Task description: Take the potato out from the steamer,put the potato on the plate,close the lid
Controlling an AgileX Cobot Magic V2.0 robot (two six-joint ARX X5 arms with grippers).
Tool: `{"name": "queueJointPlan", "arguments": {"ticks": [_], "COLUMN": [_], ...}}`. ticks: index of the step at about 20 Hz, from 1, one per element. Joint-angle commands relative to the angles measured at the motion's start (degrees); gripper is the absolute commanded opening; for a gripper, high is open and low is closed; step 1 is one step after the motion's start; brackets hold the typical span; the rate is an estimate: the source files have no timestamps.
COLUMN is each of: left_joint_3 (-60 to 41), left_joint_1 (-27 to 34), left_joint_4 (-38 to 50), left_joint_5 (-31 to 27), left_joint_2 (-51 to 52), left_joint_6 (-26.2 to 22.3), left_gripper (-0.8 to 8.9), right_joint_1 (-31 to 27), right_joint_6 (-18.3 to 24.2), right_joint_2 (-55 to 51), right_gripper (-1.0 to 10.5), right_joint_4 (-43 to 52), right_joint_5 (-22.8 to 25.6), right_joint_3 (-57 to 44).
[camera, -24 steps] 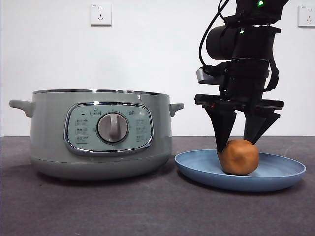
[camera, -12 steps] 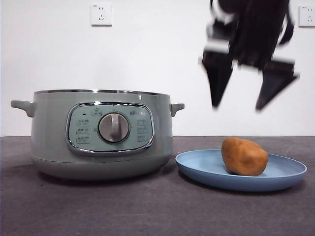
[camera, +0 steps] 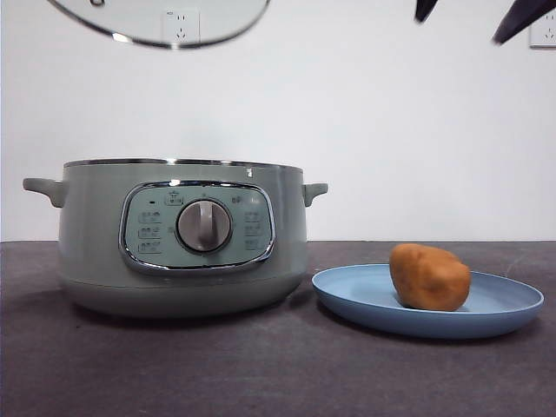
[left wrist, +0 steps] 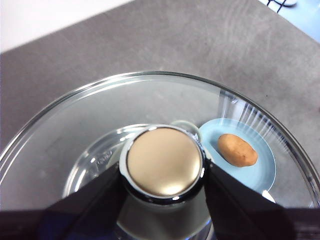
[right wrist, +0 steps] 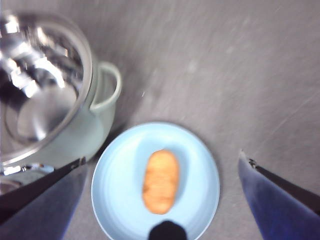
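One potato (camera: pixel 429 277) is lying on its side in the light-blue plate (camera: pixel 512 311), a lumpy oval with orange-brown skin, much smaller than the plate and sitting a little off its middle. The plate is resting on the desk (camera: pixel 261 373) just beside the pot (camera: pixel 95 252), close to one of its side handles but apart from it. The pot is standing open, pale sage green with a chrome rim, a handle sticking out at each side and a chrome-framed panel with a silver dial (camera: pixel 204 226) in its middle. Small markings are showing around the dial, too small to read.

The glass lid (camera: pixel 174 17) is hanging high above the pot, only its lower edge and steel rim showing in the front view. In the left wrist view the left gripper (left wrist: pixel 162 177) is clamping its jaws on either side of the lid's knob (left wrist: pixel 162 161), which is looking pale and glossy with a chrome ring, and the plate and potato are visible through the glass.

The right gripper (right wrist: pixel 162 170) is hanging well above the plate with its jaws spread wide and nothing between them; in the front view only two dark tips are showing at the top corner.

The desk is dark grey and matte. A plain white wall is standing behind, with a white socket (camera: pixel 180 26) seen through the lid.
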State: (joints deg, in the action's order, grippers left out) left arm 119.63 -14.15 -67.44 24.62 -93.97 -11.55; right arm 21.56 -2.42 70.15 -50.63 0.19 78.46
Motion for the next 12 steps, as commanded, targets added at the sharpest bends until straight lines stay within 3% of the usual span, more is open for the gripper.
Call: {"name": "queueJointPlan", "arguments": {"ticks": [1, 4, 9, 12], "left_joint_3": [-2.9, -7.1, -13.5, -17.1], "left_joint_1": [-0.9, -1.8, -4.4, -5.3], "left_joint_4": [4.0, 8.0, 14.4, 17.3], "left_joint_5": [0.9, 0.5, -6.4, -6.9], "left_joint_2": [0.4, 0.5, 0.5, 0.5], "left_joint_6": [-0.2, 0.4, 0.8, 0.8], "left_gripper": [-0.08, -0.08, -0.08, -0.08], "right_joint_1": [-1.7, -3.5, -4.3, -4.3], "right_joint_6": [-0.8, -1.2, -1.2, -1.2], "right_joint_2": [-1.2, -1.6, -1.6, -1.6], "right_gripper": [5.0, 5.0, 5.0, 5.0], "right_joint_4": [-0.2, -1.4, -1.7, -1.7], "right_joint_5": [0.2, 0.2, 0.2, 0.2], "right_joint_3": [0.1, 0.1, 0.1, 0.1]}}
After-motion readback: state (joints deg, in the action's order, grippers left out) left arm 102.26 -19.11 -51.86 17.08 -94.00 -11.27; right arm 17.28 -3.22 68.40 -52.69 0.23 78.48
